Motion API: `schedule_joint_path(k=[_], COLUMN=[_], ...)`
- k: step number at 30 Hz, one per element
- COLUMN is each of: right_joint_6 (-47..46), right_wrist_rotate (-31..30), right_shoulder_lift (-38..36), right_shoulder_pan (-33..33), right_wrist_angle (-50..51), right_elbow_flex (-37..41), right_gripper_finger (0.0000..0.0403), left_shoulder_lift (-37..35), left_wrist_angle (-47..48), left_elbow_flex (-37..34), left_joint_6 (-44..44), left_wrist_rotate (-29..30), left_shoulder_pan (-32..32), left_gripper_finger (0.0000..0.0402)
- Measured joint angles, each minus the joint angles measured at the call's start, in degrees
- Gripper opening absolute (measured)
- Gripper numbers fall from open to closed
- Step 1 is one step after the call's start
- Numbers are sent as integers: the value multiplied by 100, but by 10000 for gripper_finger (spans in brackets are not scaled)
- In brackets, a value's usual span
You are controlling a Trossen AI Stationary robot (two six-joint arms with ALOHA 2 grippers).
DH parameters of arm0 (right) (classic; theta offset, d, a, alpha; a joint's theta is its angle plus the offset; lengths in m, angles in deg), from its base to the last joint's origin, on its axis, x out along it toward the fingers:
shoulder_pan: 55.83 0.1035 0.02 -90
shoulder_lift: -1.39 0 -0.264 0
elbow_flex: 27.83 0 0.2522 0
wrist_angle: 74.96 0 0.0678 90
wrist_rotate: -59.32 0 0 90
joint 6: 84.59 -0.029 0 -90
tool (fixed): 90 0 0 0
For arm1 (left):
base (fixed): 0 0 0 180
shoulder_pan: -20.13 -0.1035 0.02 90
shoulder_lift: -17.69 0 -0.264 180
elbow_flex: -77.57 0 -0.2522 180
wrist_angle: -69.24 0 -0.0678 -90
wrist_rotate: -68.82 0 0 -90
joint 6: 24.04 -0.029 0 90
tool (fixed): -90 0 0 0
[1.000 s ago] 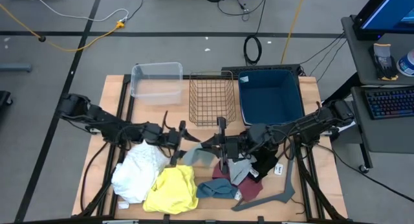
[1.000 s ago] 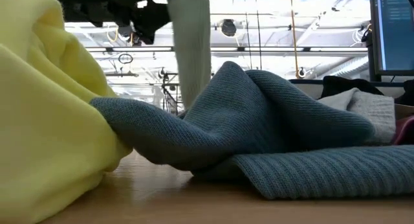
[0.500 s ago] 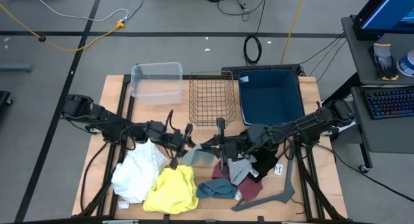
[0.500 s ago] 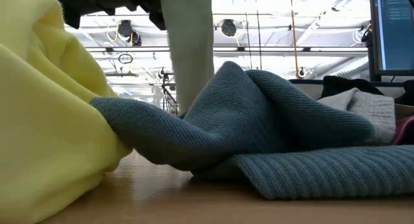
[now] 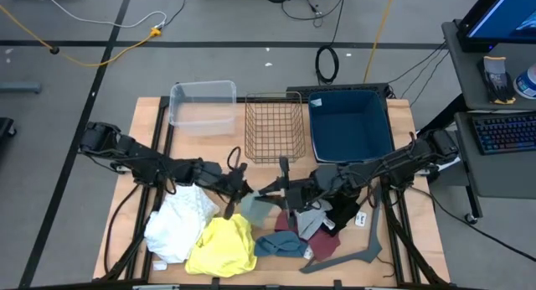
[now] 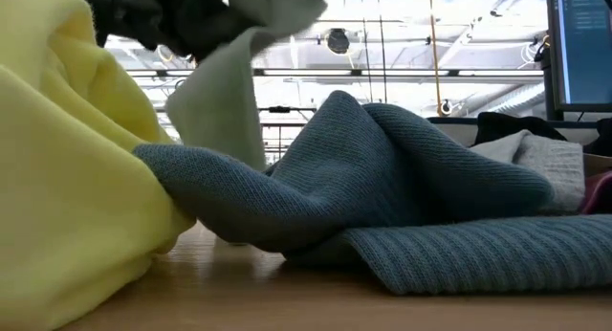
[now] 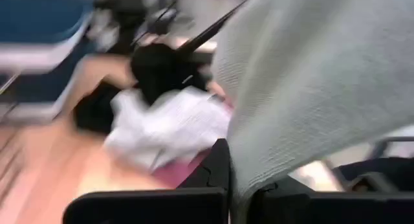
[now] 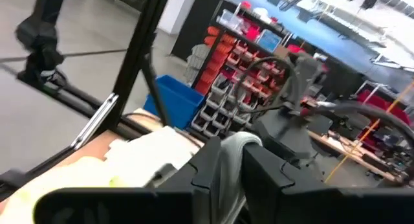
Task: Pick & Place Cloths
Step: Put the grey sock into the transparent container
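Grey-green cloth [image 5: 254, 208] hangs clamped in left claw [image 5: 238, 189] and right claw [image 5: 285, 192], above blue cloth [image 5: 280, 244].

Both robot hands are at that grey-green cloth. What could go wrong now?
The left gripper pinches the grey-green cloth by just one end, so it might slip out. The cloth hangs low beside the blue cloth and could catch and drag it along. The right gripper is very near the left one, so they might bump.
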Motion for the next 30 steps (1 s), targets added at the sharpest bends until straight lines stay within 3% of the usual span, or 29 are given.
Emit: schedule_joint_path(k=[8, 16, 21, 30], right_joint_6=[-506, -1523, -1815, -2231], right_wrist_rotate=[8, 8, 11, 8], right_shoulder_lift=[-4, -4, -4, -4], right_shoulder_pan=[381, 719, 880, 975], right_wrist_angle=[922, 2199, 2968, 4239], right_elbow_flex=[0, -2, -2, -2], right_gripper_finger=[81, 97, 97, 94], left_shoulder_lift=[-167, -1066, -1717, -2774], left_wrist_angle=[836, 1550, 1725, 1754], left_elbow_flex=[-8, -8, -6, -6], left_joint_6=[79, 11, -334, -1348], left_wrist_rotate=[1262, 2017, 2612, 4224], left_shoulder_pan=[-2, 95, 367, 707], left_gripper_finger=[1, 0, 0, 0])
